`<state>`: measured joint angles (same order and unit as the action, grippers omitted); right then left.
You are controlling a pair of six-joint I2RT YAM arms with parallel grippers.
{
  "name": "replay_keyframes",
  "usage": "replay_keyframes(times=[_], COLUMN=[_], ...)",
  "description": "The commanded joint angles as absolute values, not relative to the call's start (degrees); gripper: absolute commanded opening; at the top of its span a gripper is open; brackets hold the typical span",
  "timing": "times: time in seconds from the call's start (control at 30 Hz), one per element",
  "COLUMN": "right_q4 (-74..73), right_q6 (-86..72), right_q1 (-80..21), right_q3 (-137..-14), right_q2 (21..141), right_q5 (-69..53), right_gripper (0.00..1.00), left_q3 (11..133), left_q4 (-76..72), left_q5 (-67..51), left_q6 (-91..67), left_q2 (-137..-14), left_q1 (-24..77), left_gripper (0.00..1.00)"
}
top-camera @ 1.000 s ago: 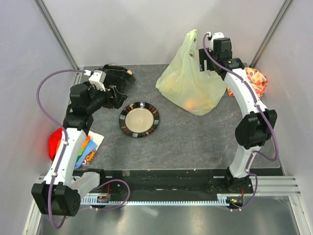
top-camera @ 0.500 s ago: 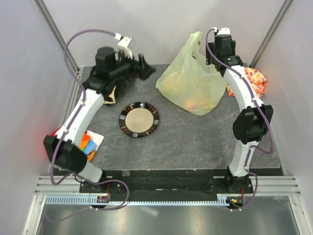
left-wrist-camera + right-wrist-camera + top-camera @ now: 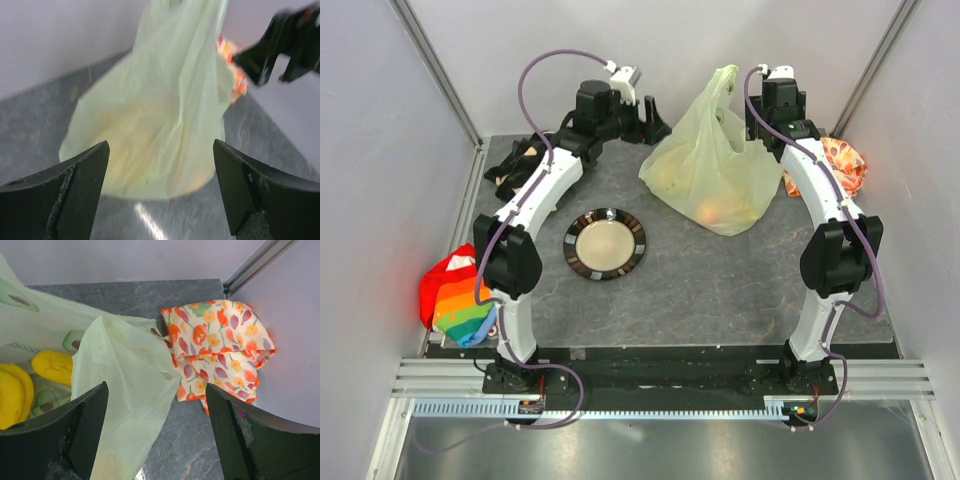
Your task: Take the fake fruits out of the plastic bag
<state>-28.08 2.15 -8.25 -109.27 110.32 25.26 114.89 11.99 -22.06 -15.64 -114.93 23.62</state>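
Left gripper (image 3: 653, 122) has swung across to the translucent pale yellow-green plastic bag (image 3: 705, 170).
Both it and the right gripper (image 3: 156, 390) gape, released; glossy yellow plastic fruits (image 3: 52, 366) inside.

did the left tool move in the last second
Yes. The left tool swung from the left of the plate to beyond its far edge, rightward, and is now open beside the plastic bag.

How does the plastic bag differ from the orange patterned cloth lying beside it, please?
The plastic bag is translucent pale yellow-green; the patterned cloth is opaque, with an orange print. The bag stands tall, handles up; the cloth lies crumpled low in the far right corner. The bag holds yellow fruits; nothing shows in the cloth. Both are soft and creased, side by side.
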Motion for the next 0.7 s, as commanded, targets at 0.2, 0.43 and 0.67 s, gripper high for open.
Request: replay_keyframes(times=[0.2, 0.43, 0.67], right_q4=[-30.15, -31.29, -31.64], right_q6=[-2.02, -1.32, -0.88], right_q1=[-8.44, -8.70, -8.61], right_q3=[-103.19, -102.04, -101.43], right_q2=[105.38, 105.12, 104.42], right_q5=[13.81, 12.30, 11.95], right_gripper=[0.91, 0.93, 0.94], left_q3=[91.07, 69.93, 53.54], left_q4=[44.62, 52.66, 46.34], left_q5=[-26.97, -23.76, -21.27], left_q6=[16.99, 44.36, 57.12], left_q2=[-93.88, -80.09, -67.95], left_q1=[18.19, 20.48, 20.57], left_gripper=[0.58, 0.73, 0.55])
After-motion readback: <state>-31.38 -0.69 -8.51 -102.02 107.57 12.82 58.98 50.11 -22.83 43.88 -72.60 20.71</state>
